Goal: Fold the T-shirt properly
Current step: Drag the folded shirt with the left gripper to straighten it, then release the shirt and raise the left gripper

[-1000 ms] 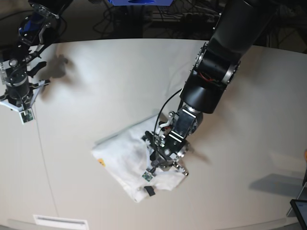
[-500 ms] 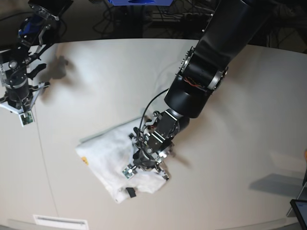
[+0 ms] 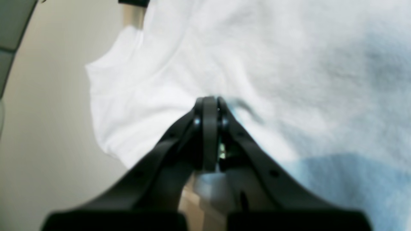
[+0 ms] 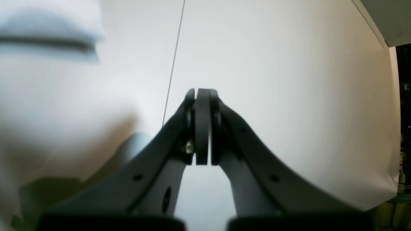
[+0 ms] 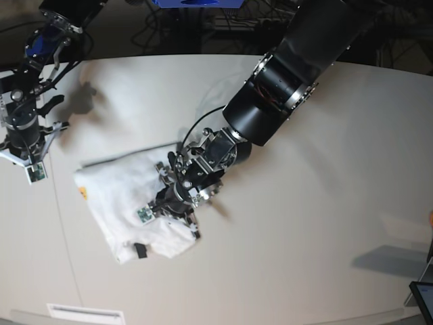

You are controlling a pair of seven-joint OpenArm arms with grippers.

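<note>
A pale desk [image 5: 338, 169] is seen from above, crossed near its left side by a thin seam line [image 5: 59, 223]. The left arm [image 5: 298, 61], a bulky black limb, is stretched down from the top right of the base view toward the middle of the desk. A white T-shirt [image 5: 115, 196] is bunched in a rumpled, partly folded heap on the desk's lower left part, its plain side mostly turned up; a small orange mark [image 5: 83, 194] is shown at its left edge and a small dark tag [image 5: 141, 252] near its lower edge. The left hand [image 5: 177, 195] is pressed down on the right part of the shirt, its jaws brought fully together; in the left wrist view [image 3: 210, 101] the tips are seen meeting on the cloth, where a small fold is raised just beside them, though whether any fabric is pinched cannot be told through the blur. The right arm [image 5: 40, 47] is kept at the far left edge of the base view, well apart from the shirt. The right hand [image 5: 27, 152] is pointed down over bare desk, its jaws also pressed together with nothing between them, as confirmed in the right wrist view [image 4: 201, 93], where the seam line is seen running behind the tips.
</note>
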